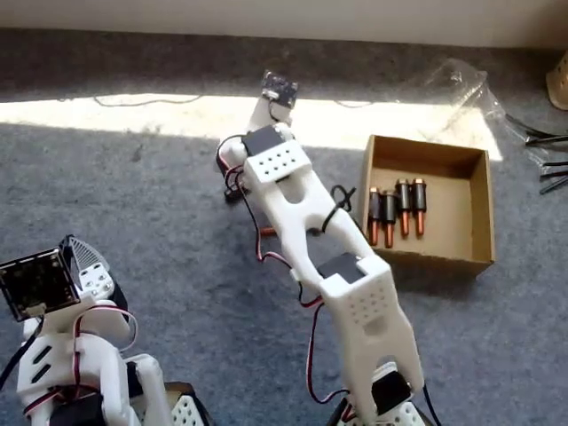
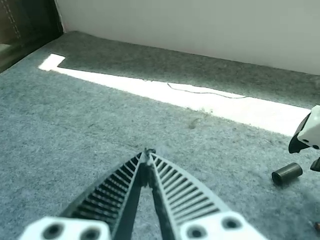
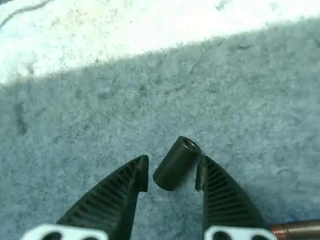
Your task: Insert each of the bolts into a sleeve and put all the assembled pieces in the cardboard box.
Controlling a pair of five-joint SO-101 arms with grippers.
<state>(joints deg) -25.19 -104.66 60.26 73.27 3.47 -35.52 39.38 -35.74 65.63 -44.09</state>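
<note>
Right wrist view: one dark sleeve lies on the grey carpet between the fingers of the right pincer. The pincer is about half open, with a finger on either side of the sleeve; contact unclear. One copper bolt is part-seen beside one finger.

Left wrist view: the left pincer is closed tip to tip, gripping nothing, well apart from the sleeve.

High view: the cardboard box contains four assembled pieces, side by side.

Count: four assembled, one loose sleeve, one loose bolt.

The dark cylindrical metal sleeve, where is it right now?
In the right wrist view the sleeve lies on grey carpet inside the open right gripper, a copper bolt close by.
</note>
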